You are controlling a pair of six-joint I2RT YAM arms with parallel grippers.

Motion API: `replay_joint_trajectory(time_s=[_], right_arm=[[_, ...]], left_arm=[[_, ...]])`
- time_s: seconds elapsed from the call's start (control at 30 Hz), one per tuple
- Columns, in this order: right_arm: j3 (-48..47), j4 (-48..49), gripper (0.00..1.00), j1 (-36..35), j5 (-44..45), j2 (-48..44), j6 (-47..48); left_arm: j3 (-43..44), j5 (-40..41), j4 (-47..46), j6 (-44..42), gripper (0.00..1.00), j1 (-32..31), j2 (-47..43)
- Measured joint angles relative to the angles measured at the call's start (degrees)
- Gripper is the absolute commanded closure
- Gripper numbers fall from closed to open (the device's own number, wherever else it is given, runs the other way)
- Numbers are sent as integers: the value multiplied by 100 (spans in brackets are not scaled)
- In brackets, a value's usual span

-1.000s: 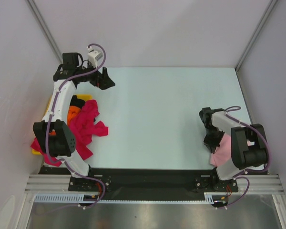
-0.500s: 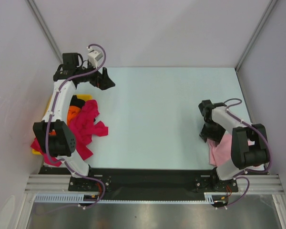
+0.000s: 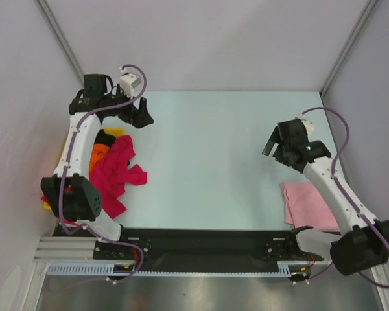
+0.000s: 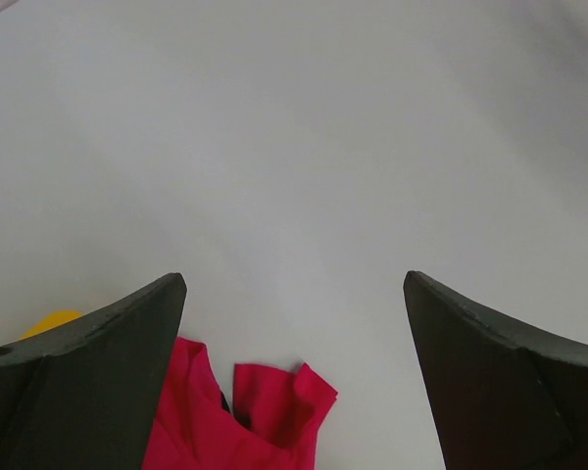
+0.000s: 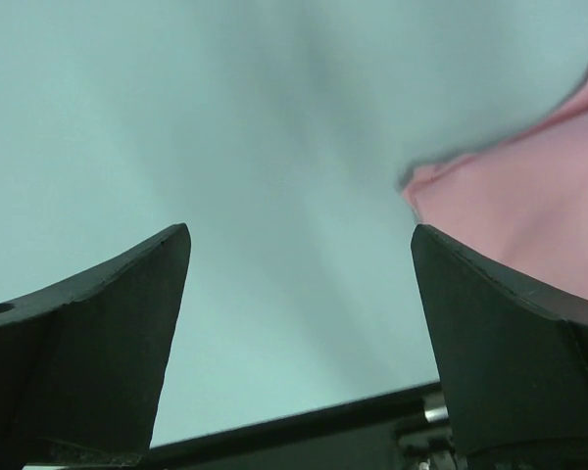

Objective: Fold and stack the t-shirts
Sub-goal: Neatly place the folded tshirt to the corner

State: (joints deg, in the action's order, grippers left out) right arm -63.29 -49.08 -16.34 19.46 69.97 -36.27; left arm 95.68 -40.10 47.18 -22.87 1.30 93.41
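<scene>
A folded light pink t-shirt [image 3: 309, 204] lies flat at the near right of the table; its corner [image 5: 529, 206] shows beside the right finger in the right wrist view. My right gripper [image 3: 272, 146] [image 5: 299, 230] hovers open and empty, further back than the pink shirt and to its left. A crumpled magenta-red t-shirt [image 3: 117, 172] [image 4: 245, 421] spills over the table's left side, with an orange t-shirt [image 3: 98, 154] beside it. My left gripper [image 3: 142, 115] [image 4: 294, 279] hangs open and empty at the far left, beyond the heap.
A yellow tray [image 3: 118, 131] [image 4: 51, 320] peeks out under the heap of shirts at the left edge. The black front rail [image 5: 304, 431] runs along the table's near edge. White walls close in the left, right and back.
My right gripper has opened, let go of the pink t-shirt and risen away toward the back. The pink shirt now lies uncovered. The left arm shifted only slightly.
</scene>
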Motion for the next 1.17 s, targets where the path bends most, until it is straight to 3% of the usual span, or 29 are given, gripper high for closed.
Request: replay_joint_trajectory(time_s=[0.2, 0.37, 0.53, 0.7, 1.17], right_arm=[[708, 885, 0, 306, -240, -979, 590], [1200, 1375, 0, 308, -411, -1228, 935], [1349, 1519, 0, 308, -518, -1233, 1126], [1370, 1639, 0, 310, -542, -1274, 1231], [1488, 1775, 0, 315, -459, -1530, 1392]], left_arm=[[-1681, 560, -286, -275, 0, -33, -1567], [-3403, 1134, -461, -503, 0, -33, -3440], [-4553, 1591, -431, -507, 0, 0, -4802], [-5110, 2015, -459, -466, 0, 225, -5486], [-5180, 2100, -636, -411, 0, 267, -5646]])
